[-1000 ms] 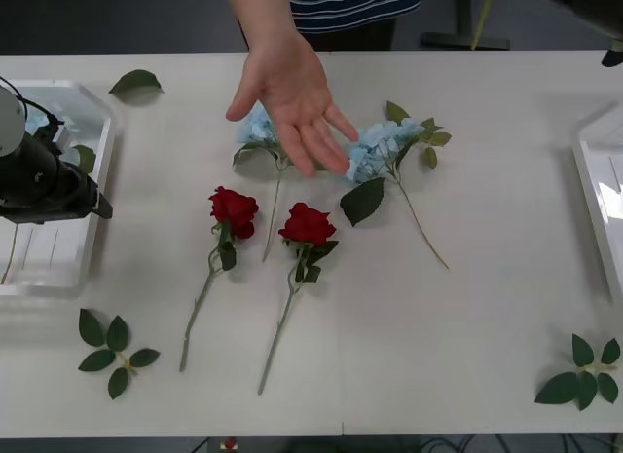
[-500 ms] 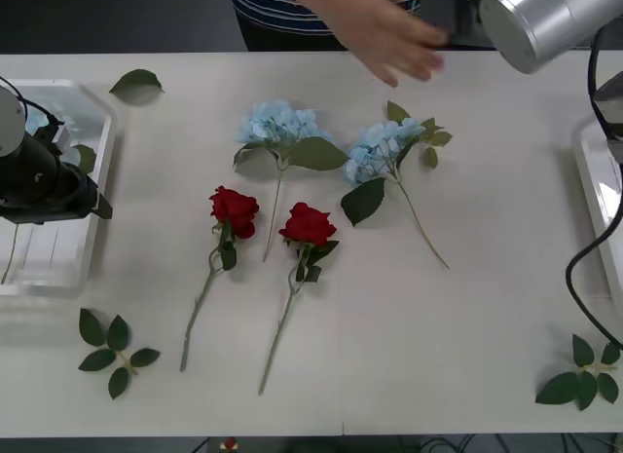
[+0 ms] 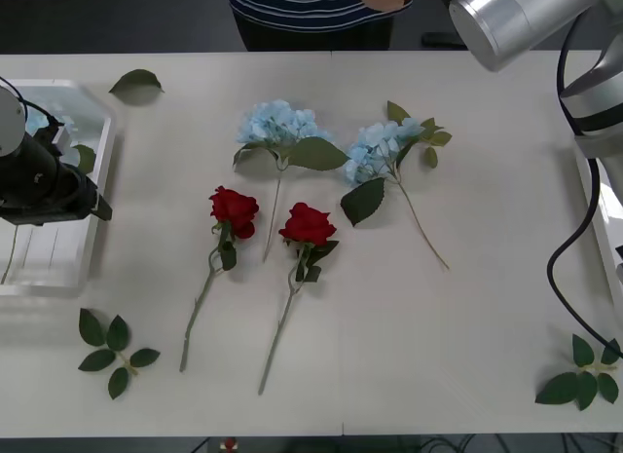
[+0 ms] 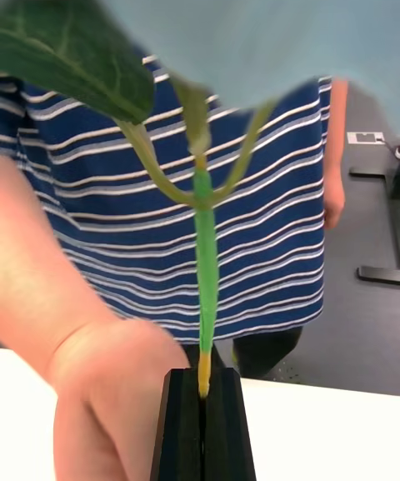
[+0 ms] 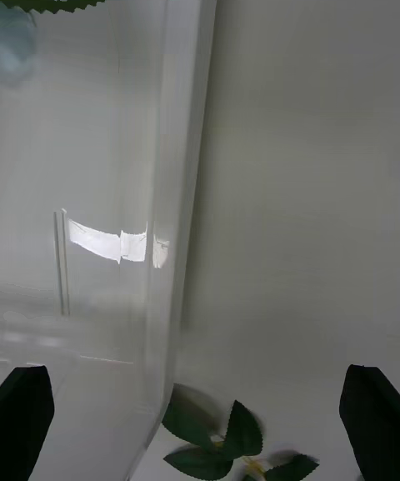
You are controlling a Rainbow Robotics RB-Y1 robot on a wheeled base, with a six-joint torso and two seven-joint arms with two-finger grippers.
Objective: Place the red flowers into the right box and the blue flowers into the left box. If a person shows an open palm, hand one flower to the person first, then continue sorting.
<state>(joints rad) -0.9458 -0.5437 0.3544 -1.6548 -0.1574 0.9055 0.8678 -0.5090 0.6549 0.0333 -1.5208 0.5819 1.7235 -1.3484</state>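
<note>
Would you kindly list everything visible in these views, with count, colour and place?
Artificial red roses on thin green stems: two, deep red, side by side mid-table.
Fluffy pale blue flower clusters: two on the table beyond the roses; pale blue also inside the left tray.
Held flower stem: one, green, pale blue bloom above.
Loose leaf sprigs: three, green, near-left, near-right, far-left.
Shallow translucent white plastic left tray: one, left edge.
Matching right tray: one, right edge.
Person's hand: one, beside the held stem.
Left gripper: black, open, over the left tray's rim.
Right gripper: black, shut on the stem.
</note>
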